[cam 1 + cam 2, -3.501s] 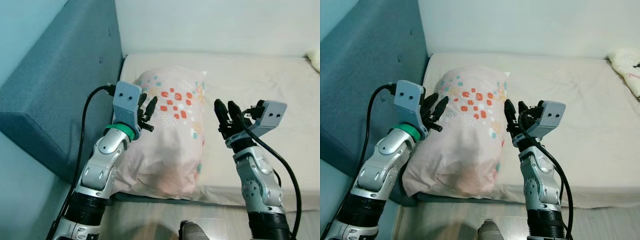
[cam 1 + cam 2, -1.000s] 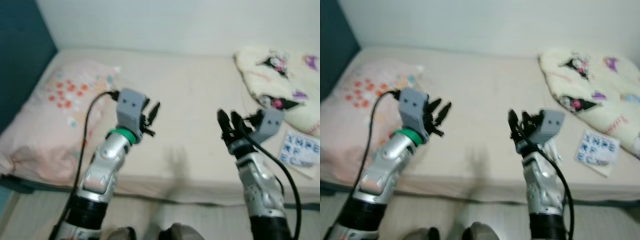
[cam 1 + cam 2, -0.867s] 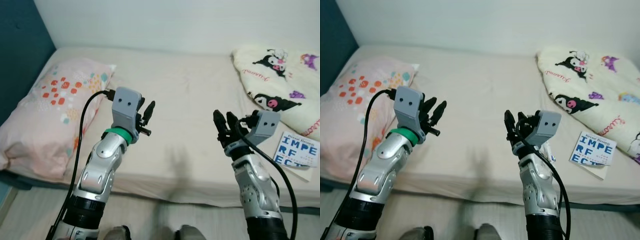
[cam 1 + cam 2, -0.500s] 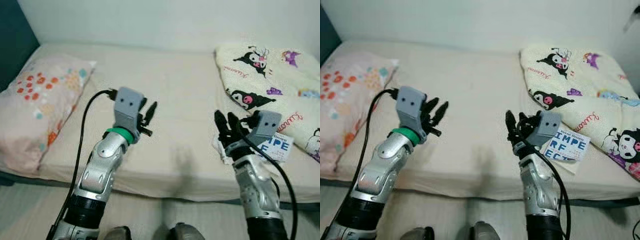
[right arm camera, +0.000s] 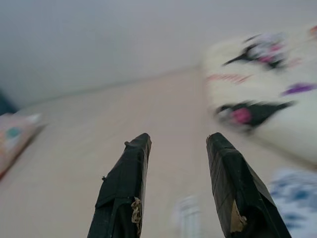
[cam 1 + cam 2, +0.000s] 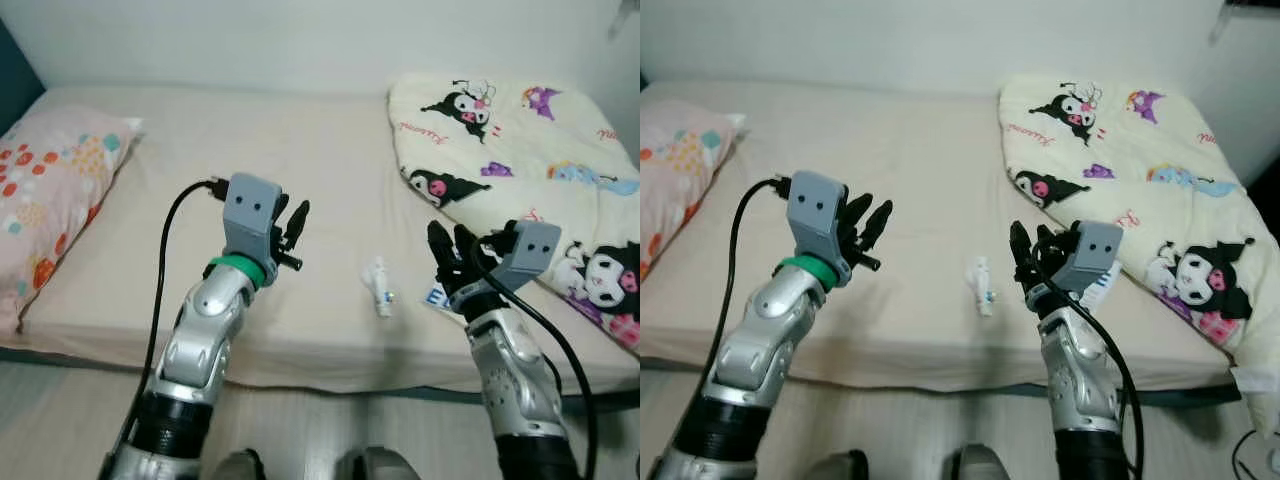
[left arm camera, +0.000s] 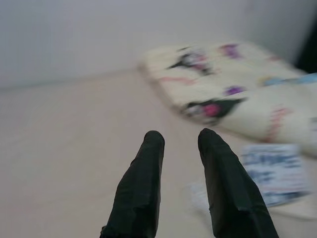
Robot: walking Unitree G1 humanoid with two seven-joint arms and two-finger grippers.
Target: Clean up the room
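Both grippers hover empty over the front edge of the bed (image 6: 300, 180), held apart from each other. The left gripper (image 6: 292, 232) has its jaws slightly parted; the right gripper (image 6: 452, 250) has its jaws spread wider, gripping nothing.

The clutter to clear lies near the front edge, between the two arms: one small white bottle (image 6: 379, 288) on its side, and just beside it one blue-and-white booklet (image 7: 275, 171), partly hidden behind the right arm. One cartoon-print blanket (image 6: 510, 150) is heaped on the right end, one pillow (image 6: 45, 200) at the left end.

Risks, as I judge them: the bottle may roll off the edge if nudged, and the flat booklet may slide on the sheet instead of lifting
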